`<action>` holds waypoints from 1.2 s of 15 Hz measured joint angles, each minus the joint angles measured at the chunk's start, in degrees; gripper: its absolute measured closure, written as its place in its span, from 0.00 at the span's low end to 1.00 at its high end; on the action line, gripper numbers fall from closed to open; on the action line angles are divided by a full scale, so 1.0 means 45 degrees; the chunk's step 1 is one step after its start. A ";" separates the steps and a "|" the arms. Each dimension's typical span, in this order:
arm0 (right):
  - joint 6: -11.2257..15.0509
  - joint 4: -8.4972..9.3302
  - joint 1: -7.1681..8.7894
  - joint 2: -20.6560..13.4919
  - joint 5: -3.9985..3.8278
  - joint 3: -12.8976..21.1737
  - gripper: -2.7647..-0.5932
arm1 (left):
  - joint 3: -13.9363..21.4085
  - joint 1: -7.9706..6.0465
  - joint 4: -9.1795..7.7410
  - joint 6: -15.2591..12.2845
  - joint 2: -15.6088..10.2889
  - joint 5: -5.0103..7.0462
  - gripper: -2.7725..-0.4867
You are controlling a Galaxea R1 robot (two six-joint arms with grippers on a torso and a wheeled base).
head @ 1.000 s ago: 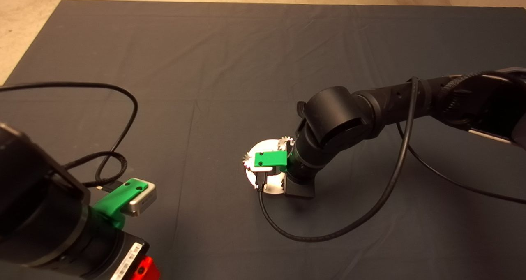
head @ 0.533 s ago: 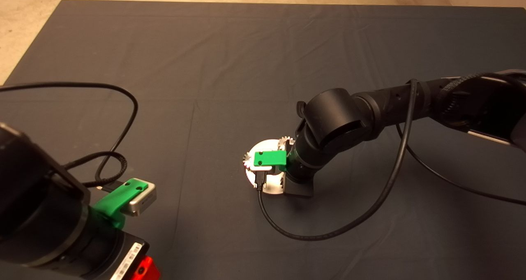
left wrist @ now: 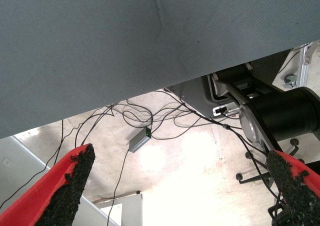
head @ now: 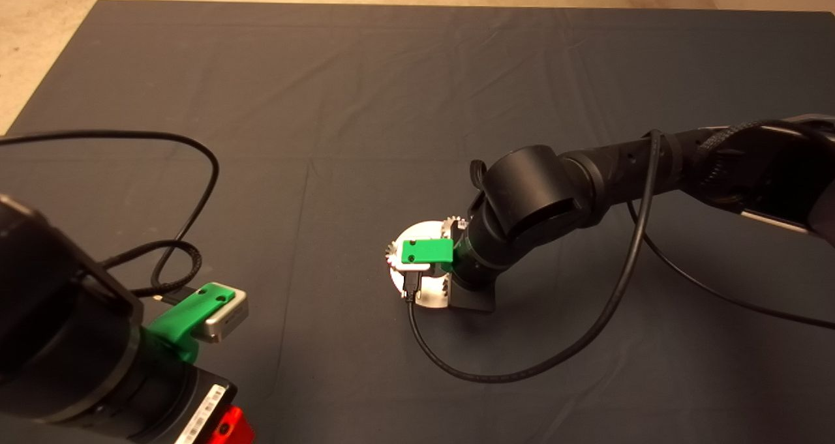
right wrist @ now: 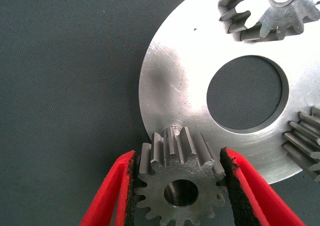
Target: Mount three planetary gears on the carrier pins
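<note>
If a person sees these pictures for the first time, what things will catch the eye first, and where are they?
First, the flat shiny round metal disc with a large central hole, lying mid-mat under the right gripper. Its red fingers clamp a small grey-silver toothed gear at the disc's edge, by a short silver peg. Two more gears already sit on the disc; the left gripper waits open at the mat's lower left edge.
</note>
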 joint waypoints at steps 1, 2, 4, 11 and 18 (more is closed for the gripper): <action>0.0007 -0.0092 -0.0005 0.0000 0.0005 0.0000 0.80 | 0.0000 0.0000 0.0000 0.0003 0.0000 -0.0004 0.13; 0.0026 -0.0171 -0.0016 0.0000 0.0006 0.0000 0.80 | 0.0000 0.0000 0.0000 0.0003 0.0001 0.0000 0.13; 0.0037 -0.0365 -0.0060 -0.0005 -0.0016 0.0087 0.80 | 0.0000 0.0000 0.0000 0.0003 0.0003 -0.0004 0.13; 0.0074 -0.0981 -0.0238 -0.0038 -0.0108 0.0436 0.80 | 0.0000 0.0000 0.0000 0.0000 0.0002 0.0000 0.13; 0.0069 -0.1433 -0.0496 -0.0068 -0.0116 0.0547 0.80 | 0.0000 0.0000 0.0000 0.0003 0.0003 -0.0005 0.13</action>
